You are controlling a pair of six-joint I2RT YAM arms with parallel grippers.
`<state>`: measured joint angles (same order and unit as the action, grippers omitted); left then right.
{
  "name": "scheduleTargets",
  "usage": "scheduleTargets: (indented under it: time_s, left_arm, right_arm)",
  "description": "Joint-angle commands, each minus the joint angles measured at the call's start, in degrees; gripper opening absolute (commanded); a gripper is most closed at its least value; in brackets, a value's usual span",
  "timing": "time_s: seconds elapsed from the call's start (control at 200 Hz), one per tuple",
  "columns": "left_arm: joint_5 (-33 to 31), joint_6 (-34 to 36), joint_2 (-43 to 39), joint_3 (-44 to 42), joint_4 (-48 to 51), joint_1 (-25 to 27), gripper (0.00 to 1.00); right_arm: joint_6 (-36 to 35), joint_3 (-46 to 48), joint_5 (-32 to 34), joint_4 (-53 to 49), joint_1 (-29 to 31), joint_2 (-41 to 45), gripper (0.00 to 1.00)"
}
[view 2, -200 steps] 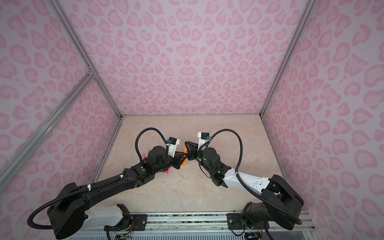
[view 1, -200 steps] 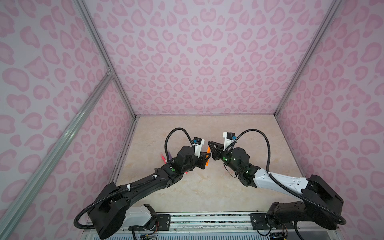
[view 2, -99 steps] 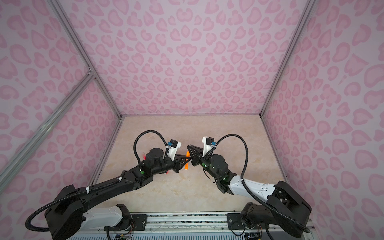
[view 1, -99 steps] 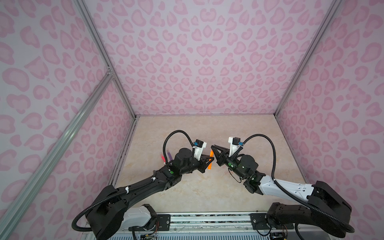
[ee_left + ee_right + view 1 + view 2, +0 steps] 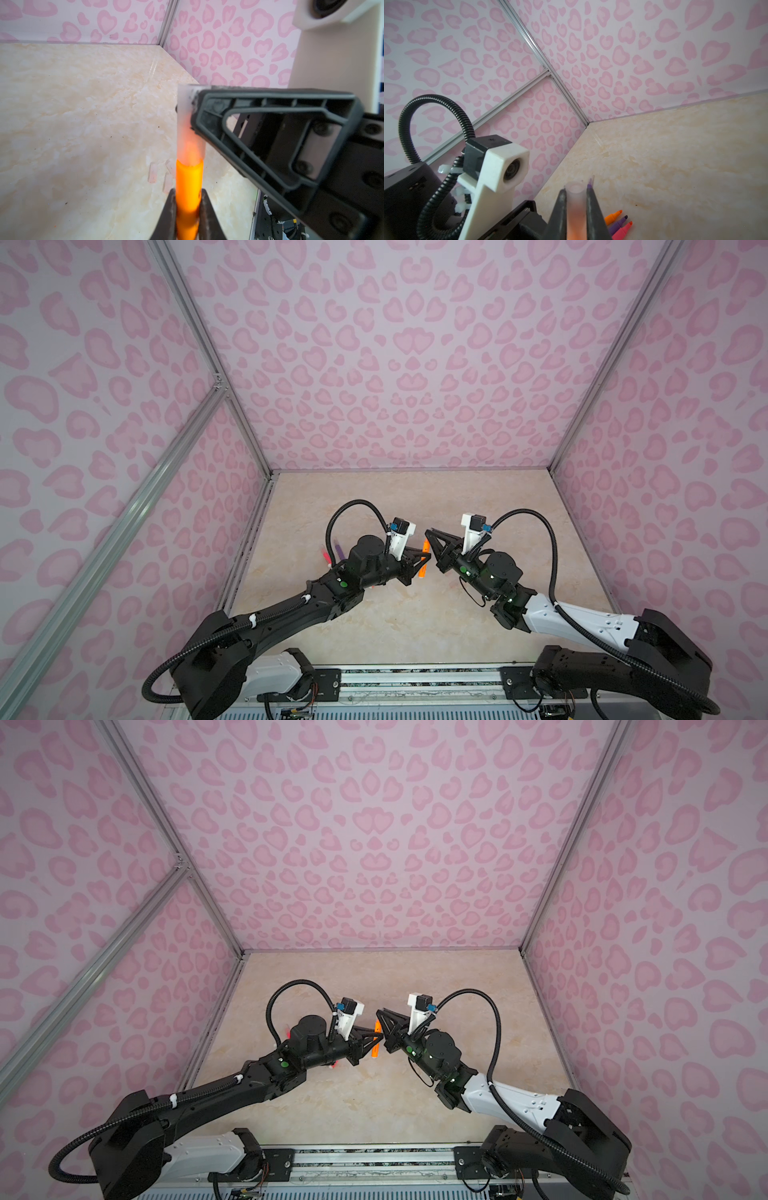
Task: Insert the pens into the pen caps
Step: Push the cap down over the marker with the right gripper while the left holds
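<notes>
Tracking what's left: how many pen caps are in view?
4. One cap in the right gripper, over the tip of the orange pen held by the left gripper; three loose caps on the table beside it. More may be hidden.

Table [image 5: 83, 114] glossy, smooth, marble-look; walls [image 5: 395, 344] matt printed sheet; rails [image 5: 133, 502] brushed metal; cap [image 5: 190, 116] frosted translucent plastic, dark-scuffed at one end; pen [image 5: 189, 182] smooth orange plastic; fingers [image 5: 270, 98] matt black ribbed plastic; conduit [image 5: 436, 99] corrugated black plastic; camera mount [image 5: 500, 166] white, faintly grainy plastic.

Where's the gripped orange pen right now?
Orange pen is mid-table in both top views, raised: left gripper clamps its barrel, right gripper holds the clear cap over its tip.
</notes>
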<state>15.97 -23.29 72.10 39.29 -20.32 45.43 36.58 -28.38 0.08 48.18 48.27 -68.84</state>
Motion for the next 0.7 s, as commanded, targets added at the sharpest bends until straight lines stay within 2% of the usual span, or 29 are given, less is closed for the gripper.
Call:
scheduleTargets:
  time_s: [0.0,0.12,0.415,0.56,0.7]
  left_arm:
    - [-11.81,-0.35,0.50,1.32,0.27,-0.22,0.03]
    - [-11.15,0.21,0.68,1.89,0.82,-0.02,0.03]
    - [-4.53,0.50,-1.37,-0.02,-3.67,0.15,0.03]
    - [0.91,1.11,-2.75,-0.70,-6.00,0.10,0.03]
    - [3.67,0.81,-3.94,-2.16,-8.79,0.16,0.03]
  right_arm:
    - [-0.57,-0.47,1.67,-4.29,2.77,0.75,0.02]
    - [-2.47,-2.22,4.22,-6.96,4.98,0.74,0.02]
    - [-5.21,0.81,-0.19,0.42,5.07,2.00,0.05]
    - [-4.16,2.42,-8.35,5.89,2.99,2.09,0.05]
    - [-4.57,2.95,-12.96,9.34,2.45,1.60,0.04]
